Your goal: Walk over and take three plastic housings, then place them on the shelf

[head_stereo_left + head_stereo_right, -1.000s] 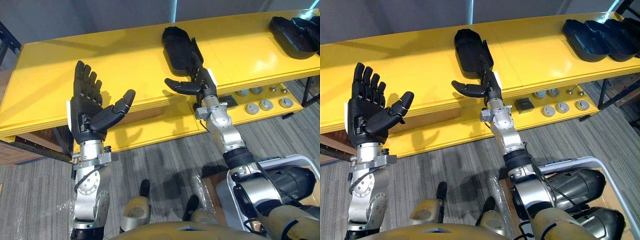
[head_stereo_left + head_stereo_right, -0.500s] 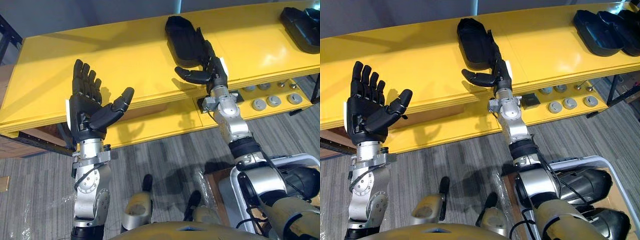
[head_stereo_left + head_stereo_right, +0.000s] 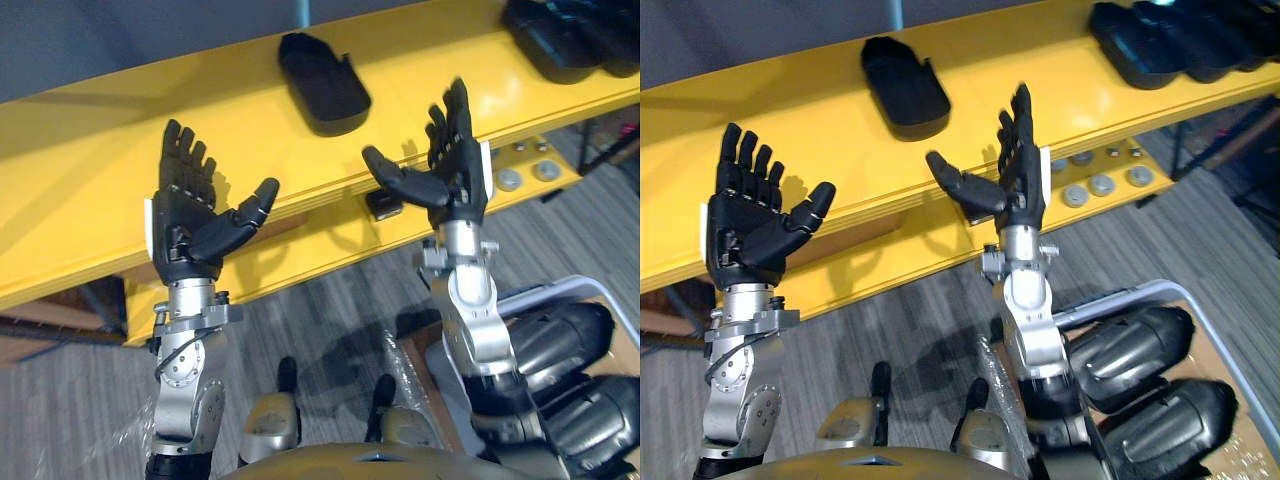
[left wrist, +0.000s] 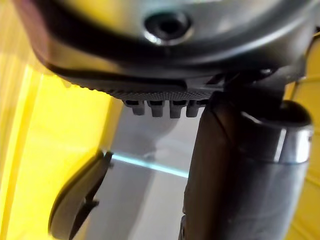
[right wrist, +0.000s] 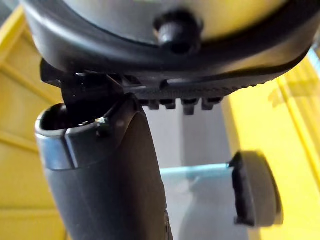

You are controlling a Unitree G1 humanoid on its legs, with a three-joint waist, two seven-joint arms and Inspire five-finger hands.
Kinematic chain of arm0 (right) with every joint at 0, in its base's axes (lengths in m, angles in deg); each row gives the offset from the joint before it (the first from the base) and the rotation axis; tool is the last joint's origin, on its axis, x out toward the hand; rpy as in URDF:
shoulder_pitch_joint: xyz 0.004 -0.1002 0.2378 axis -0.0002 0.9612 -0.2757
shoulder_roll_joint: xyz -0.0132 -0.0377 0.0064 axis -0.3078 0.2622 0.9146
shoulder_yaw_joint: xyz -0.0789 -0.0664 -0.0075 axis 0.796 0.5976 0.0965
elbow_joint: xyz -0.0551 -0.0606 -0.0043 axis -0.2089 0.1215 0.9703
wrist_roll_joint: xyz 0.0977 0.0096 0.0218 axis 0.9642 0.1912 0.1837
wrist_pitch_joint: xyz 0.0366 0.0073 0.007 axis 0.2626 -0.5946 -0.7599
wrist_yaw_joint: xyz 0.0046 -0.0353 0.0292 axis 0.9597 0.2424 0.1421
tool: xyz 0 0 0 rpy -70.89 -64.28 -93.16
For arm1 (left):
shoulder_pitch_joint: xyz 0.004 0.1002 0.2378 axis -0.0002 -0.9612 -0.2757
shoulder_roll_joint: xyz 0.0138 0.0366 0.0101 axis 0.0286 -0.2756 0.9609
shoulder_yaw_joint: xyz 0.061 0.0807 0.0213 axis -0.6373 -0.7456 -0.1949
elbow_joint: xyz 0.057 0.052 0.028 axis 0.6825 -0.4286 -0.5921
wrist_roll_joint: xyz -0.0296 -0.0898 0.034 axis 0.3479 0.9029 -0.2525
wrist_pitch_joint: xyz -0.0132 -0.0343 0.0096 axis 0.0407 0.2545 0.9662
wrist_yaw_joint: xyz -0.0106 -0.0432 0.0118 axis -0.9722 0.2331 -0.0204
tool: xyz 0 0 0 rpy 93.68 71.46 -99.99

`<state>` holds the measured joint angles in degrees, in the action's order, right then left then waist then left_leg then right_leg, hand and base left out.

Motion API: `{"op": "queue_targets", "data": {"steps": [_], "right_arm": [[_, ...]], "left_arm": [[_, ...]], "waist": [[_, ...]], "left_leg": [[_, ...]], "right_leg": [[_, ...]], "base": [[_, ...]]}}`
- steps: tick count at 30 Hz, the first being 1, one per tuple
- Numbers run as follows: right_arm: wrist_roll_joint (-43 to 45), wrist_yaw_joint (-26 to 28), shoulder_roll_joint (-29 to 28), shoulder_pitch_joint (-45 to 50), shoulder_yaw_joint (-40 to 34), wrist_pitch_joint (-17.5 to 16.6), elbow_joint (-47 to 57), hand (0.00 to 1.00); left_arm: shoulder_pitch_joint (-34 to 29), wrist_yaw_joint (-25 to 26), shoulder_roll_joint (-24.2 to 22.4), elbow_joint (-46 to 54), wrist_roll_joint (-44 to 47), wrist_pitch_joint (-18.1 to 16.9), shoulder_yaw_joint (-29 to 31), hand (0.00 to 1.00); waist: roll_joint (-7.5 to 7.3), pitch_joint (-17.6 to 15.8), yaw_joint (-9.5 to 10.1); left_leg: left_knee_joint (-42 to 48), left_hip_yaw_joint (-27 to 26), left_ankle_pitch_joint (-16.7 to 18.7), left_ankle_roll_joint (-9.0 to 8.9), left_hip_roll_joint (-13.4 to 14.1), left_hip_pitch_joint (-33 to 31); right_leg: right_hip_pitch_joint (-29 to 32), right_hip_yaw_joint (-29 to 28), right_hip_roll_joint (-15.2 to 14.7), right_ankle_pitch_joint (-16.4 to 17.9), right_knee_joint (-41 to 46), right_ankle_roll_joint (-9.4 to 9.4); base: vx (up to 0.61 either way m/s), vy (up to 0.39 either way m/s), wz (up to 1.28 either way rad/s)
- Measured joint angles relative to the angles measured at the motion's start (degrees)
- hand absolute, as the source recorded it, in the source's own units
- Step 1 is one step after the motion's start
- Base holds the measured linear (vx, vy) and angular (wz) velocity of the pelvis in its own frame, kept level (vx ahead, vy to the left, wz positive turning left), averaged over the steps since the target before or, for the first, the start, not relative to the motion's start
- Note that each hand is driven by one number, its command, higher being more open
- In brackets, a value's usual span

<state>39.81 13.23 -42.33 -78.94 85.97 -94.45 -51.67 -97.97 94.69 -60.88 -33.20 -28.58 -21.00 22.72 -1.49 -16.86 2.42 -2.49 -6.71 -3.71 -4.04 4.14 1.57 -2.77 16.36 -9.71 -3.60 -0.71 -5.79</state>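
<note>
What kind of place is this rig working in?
Probably a factory or assembly workshop: a long yellow shelf, a black plastic housing on it, and round metal parts on its lower tier.

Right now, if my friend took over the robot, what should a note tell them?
Left hand and right hand: both open, raised, empty.
One black plastic housing lies on the yellow shelf; more black housings lie at its far right end.
Dark rounded shells sit in the grey-rimmed bin beside the right arm.
Done: one housing seems placed. Left: probably fetch the next from the bin.
</note>
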Motion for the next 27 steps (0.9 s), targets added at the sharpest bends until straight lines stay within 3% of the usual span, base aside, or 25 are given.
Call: {"op": "queue_targets", "data": {"steps": [3,9,13,18,20,22,23,24,25,27], "right_arm": [[-0.2,-2.03,-1.61,8.87,-0.35,0.03,3.11,1.0],[-1.32,-4.87,-2.86,22.98,-9.41,-0.03,7.73,1.0],[-2.41,-7.07,-4.16,32.83,-15.49,-0.16,8.7,1.0],[-0.29,-8.3,-6.27,42.79,-18.64,-3.2,10.58,1.0],[1.96,-7.58,-7.14,43.94,-18.84,-5.16,10.69,1.0],[3.03,-6.4,-7.62,43.98,-18.5,-5.97,10.74,1.0],[4.08,-5.15,-7.58,43.37,-17.5,-6.63,10.74,1.0],[5.2,-3.25,-7.15,41.84,-15.06,-7.57,10.72,1.0],[5.3,-2.42,-6.2,40.42,-13.53,-7.7,10.66,1.0],[5.27,-1.51,-2.9,36.59,-9.07,-7.67,9.07,1.0]], "left_arm": [[-0.02,0.4,-0.06,-0.09,1.34,-0.96,-3.31,1.0],[0.02,3.48,-1.03,-0.99,1.11,-2.8,-8.77,1.0],[-0.28,6.46,-1.07,-3.78,1.38,-6.23,-12.64,1.0],[2.64,12.67,-1.09,-11.95,0.97,-8.1,-20.09,1.0],[5.11,14.31,-1.16,-14.57,-0.25,-7.72,-22.83,1.0],[7.0,15.73,-1.28,-15.47,-2.28,-6.42,-24.79,1.0],[7.29,16.88,-1.41,-15.43,-3.94,-6.09,-25.4,1.0],[7.45,18.26,-2.19,-15.19,-5.6,-5.4,-25.56,1.0],[7.47,18.89,-2.35,-14.55,-5.61,-4.55,-25.48,1.0],[7.13,19.51,-2.49,-13.49,-5.54,-3.33,-25.22,1.0]], "waist": [[-1.88,2.22,-1.82],[-1.52,4.96,-6.14],[-1.44,6.36,-9.16],[-0.54,7.93,-16.24],[-0.47,7.97,-17.98],[-0.36,8.02,-18.25],[-0.23,8.06,-18.05],[0.77,8.07,-17.1],[1.94,7.97,-15.95],[3.96,8.02,-14.36]], "left_leg": [[0.09,-3.98,1.07,-0.22,0.59,1.18],[2.53,-11.51,4.91,-0.26,0.97,3.29],[4.58,-17.47,7.96,-0.78,1.84,4.18],[9.17,-25.87,12.15,-2.4,4.62,4.96],[11.24,-27.69,13.42,-2.73,5.57,4.81],[13.81,-24.28,14.9,-1.86,5.76,3.93],[15.43,-19.22,15.86,-1.1,5.74,2.92],[17.97,-9.62,18.61,0.03,5.24,1.52],[19.47,-3.56,20.97,0.11,4.94,0.56],[20.99,2.91,23.98,-1.27,4.13,-0.93]], "right_leg": [[0.95,-3.87,0.9,-0.35,-0.35,-0.35],[1.95,-11.71,1.32,-1.3,-0.98,-1.73],[3.33,-17.36,2.33,-1.98,-1.87,-2.78],[5.64,-26.05,4.98,-2.98,-2.52,-3.18],[6.64,-28.42,6.11,-3.44,-2.51,-2.95],[7.79,-31.38,7.63,-4.03,-2.32,-2.35],[8.39,-33.08,8.17,-4.31,-2.25,-2.07],[9.54,-35.75,9.18,-4.46,-1.92,-2.03],[10.37,-37.53,9.96,-4.4,-1.78,-2.31],[12.25,-39.17,10.9,-4.89,-0.95,-2.69]], "base": [[0.05,-0.012,-0.66],[0.04,0.026,-0.68],[0.01,0.027,-0.79],[0.02,-0.012,-0.89],[0.02,-0.033,-0.76],[0.0,-0.052,-0.79],[-0.02,-0.054,-1.04],[-0.06,0.006,-1.18],[-0.08,0.072,-1.09],[-0.12,0.143,-0.6]]}}
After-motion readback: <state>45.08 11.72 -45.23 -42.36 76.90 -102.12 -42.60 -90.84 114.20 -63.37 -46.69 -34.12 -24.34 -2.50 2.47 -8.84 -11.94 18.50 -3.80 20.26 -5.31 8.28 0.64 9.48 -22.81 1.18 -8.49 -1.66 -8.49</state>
